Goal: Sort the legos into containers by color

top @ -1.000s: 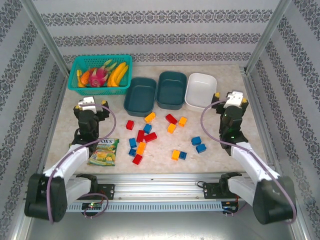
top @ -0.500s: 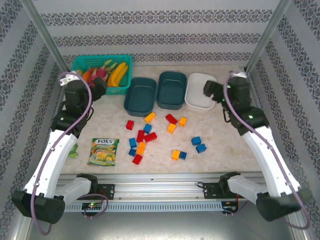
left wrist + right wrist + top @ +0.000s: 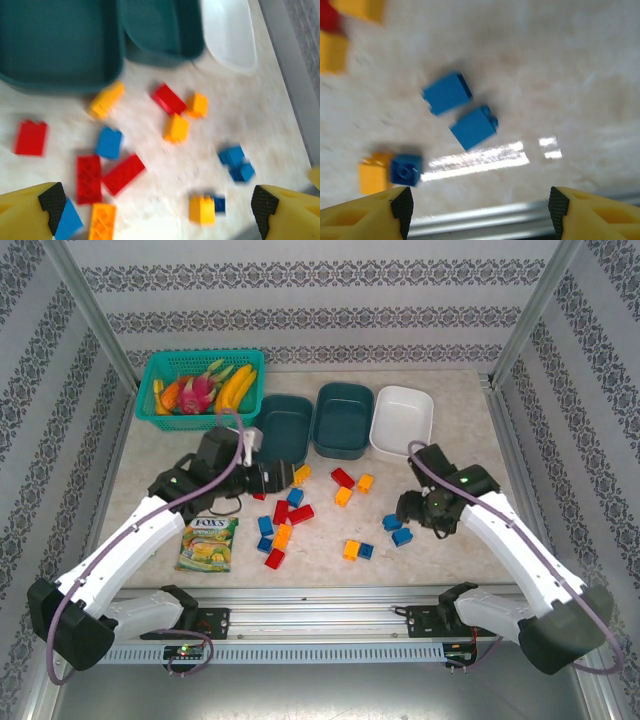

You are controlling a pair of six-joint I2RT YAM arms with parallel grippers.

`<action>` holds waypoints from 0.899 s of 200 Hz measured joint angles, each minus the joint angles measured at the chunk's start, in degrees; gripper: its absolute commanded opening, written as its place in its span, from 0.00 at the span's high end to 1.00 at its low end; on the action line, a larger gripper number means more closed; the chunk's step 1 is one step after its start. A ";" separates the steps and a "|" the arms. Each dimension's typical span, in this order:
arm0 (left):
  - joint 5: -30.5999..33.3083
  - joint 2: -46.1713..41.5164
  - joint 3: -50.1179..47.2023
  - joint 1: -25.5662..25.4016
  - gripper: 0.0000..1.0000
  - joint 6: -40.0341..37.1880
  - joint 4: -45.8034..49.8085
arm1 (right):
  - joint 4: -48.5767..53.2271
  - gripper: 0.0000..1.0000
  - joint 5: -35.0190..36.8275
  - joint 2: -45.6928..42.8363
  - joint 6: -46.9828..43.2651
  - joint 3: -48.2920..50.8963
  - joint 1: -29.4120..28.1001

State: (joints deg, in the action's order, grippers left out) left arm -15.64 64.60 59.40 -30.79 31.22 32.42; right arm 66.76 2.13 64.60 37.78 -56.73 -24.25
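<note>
"Now that both arms have swung in from the back corners over the last second, what does the sorting gain?"

"The left gripper [image 3: 280,477] hangs just beside an orange-yellow brick [image 3: 299,475] in front of the left teal tub [image 3: 280,432], jaws spread wide. The right gripper [image 3: 412,510] hovers by two blue bricks [image 3: 397,528], jaws partly open. Nothing is held and the tubs look empty, so the first picks seem about to start."

"And room?"

"The legos [image 3: 285,520] lie loose mid-table. Several touch in the left cluster, which could crowd a finger. The blue pair has bare table around it and sits back from the front rail [image 3: 330,602]. The middle teal tub [image 3: 343,420] and white tub [image 3: 402,420] stand behind, unobstructed. The snack packet [image 3: 207,543] lies just beside the left forearm."
</note>
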 measured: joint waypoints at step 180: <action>-3.80 -0.57 -6.14 -9.73 0.03 0.35 -1.27 | -7.67 0.32 -2.05 30.40 -9.51 -0.13 0.83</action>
State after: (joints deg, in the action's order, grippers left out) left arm -19.44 64.03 53.25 -40.51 31.57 31.16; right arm 59.09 0.08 95.00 28.27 -56.86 -23.42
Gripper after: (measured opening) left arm 0.967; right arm 0.714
